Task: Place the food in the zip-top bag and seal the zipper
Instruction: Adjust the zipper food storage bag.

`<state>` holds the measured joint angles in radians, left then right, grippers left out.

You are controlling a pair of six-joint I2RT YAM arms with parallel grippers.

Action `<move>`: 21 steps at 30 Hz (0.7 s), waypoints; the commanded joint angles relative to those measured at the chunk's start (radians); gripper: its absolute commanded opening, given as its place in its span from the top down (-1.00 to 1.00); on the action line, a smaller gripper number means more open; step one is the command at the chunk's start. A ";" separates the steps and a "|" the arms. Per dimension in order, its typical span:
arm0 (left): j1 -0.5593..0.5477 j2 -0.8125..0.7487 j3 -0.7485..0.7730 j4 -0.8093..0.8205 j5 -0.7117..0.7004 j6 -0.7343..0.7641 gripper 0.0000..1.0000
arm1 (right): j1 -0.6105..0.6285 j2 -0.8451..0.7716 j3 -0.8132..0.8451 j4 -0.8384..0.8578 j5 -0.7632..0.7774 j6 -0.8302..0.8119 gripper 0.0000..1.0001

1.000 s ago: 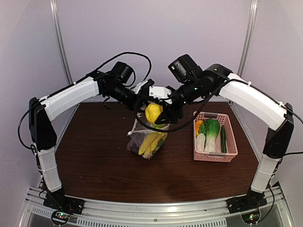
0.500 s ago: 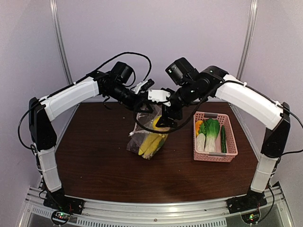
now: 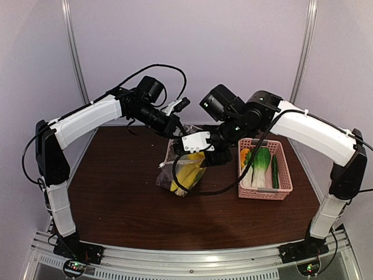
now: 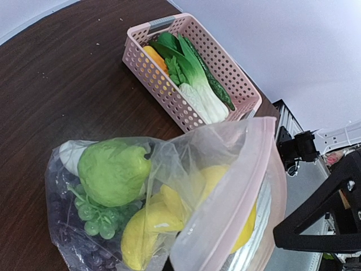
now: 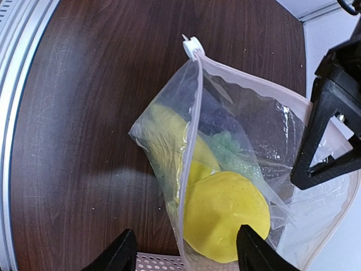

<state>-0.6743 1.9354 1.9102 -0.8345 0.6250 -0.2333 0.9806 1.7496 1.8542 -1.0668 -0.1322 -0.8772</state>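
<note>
My left gripper (image 3: 176,129) is shut on the top edge of the zip-top bag (image 3: 180,174) and holds it hanging, mouth up, above the table. Its dark fingers (image 5: 326,141) show at the bag's rim in the right wrist view. Inside the bag lie yellow bananas (image 4: 145,232), a green round fruit (image 4: 113,172), green grapes (image 4: 93,219) and purple grapes (image 4: 61,214). A yellow lemon (image 5: 225,215) rests just inside the mouth. My right gripper (image 5: 186,252) hovers over it, open, fingers wide on either side. The pale zipper (image 5: 194,113) runs along the mouth, open.
The pink basket (image 3: 286,175) stands right of the bag, holding leafy greens (image 3: 260,157), a dark green cucumber (image 3: 274,170) and an orange piece (image 3: 244,156). The right arm crosses low between bag and basket. Dark wooden table (image 3: 116,192) lies bare to the left and front.
My right gripper carried the lemon down from above the bag, opened and let it go into the mouth. It now sits lower, over the bag. The left gripper held still.
</note>
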 commanded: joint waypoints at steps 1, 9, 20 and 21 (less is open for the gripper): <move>-0.002 -0.041 0.016 0.031 0.013 0.005 1.00 | 0.005 0.038 0.017 0.001 0.063 -0.022 -0.13; -0.002 -0.044 0.013 0.031 0.010 0.006 1.00 | 0.019 0.061 -0.004 -0.013 0.092 -0.034 0.49; -0.017 -0.040 0.137 -0.079 -0.036 0.001 1.00 | 0.023 0.017 0.068 0.026 0.177 -0.018 1.00; -0.035 -0.032 0.227 -0.137 -0.094 0.007 1.00 | 0.022 -0.007 0.080 0.068 0.188 -0.022 1.00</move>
<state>-0.6781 1.9297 1.9350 -0.8639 0.6197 -0.2340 0.9947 1.8141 1.8626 -1.0645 -0.0082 -0.9054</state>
